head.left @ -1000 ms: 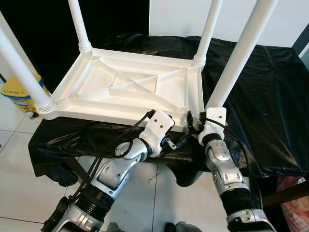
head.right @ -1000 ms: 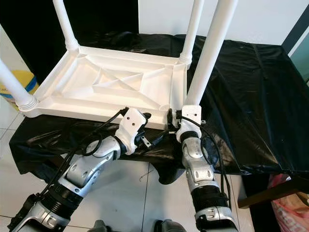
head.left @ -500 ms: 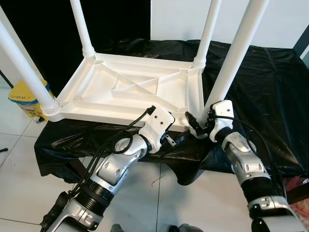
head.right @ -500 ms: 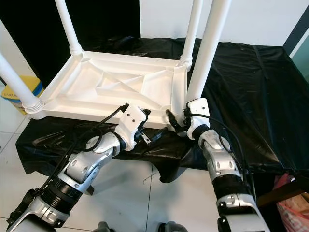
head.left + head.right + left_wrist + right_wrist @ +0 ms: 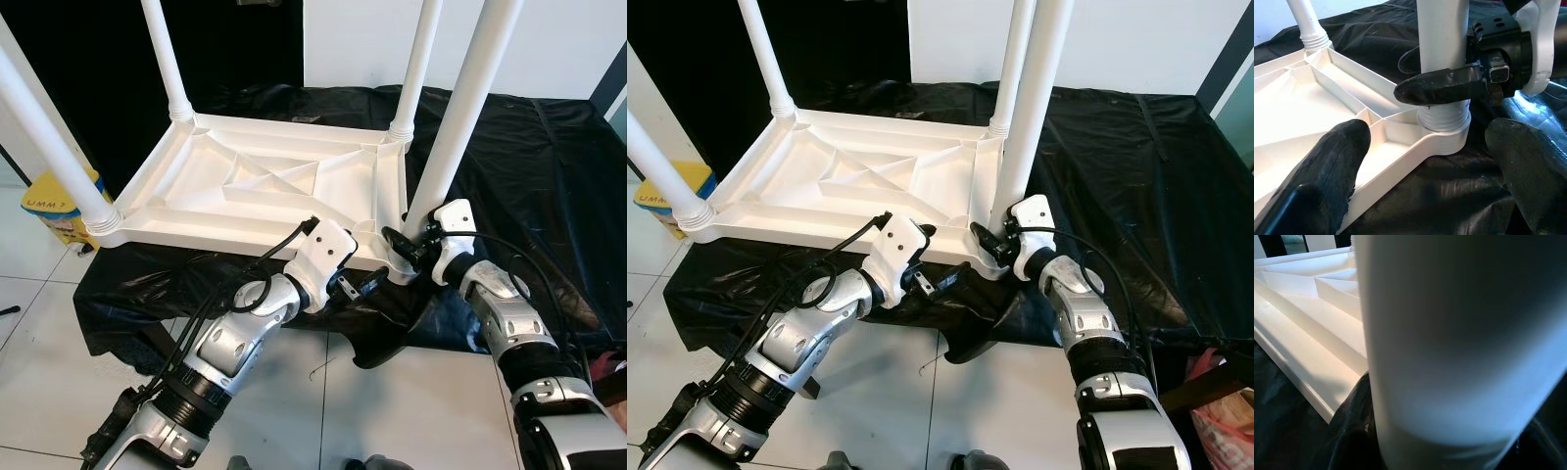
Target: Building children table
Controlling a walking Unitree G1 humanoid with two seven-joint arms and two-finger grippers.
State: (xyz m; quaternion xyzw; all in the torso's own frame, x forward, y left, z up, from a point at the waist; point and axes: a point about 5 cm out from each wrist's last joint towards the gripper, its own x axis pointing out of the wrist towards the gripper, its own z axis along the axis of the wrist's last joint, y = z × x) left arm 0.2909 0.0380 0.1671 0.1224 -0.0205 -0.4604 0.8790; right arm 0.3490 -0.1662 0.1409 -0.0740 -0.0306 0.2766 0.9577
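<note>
White table (image 5: 265,186) lies upside down on the worktop (image 5: 549,157). At its near right corner the right pincer (image 5: 404,247) pinches the upright leg (image 5: 453,127) base; the left pincer (image 5: 364,285), spread, waits beside.

three of the four table legs (image 5: 460,108) run off the top edge. the right gripper (image 5: 1449,87) probably clasps the near leg; its far finger is hidden.

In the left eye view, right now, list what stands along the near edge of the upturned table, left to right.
Yellow tub → near-left table leg → left hand → near-right table leg → right hand.
</note>
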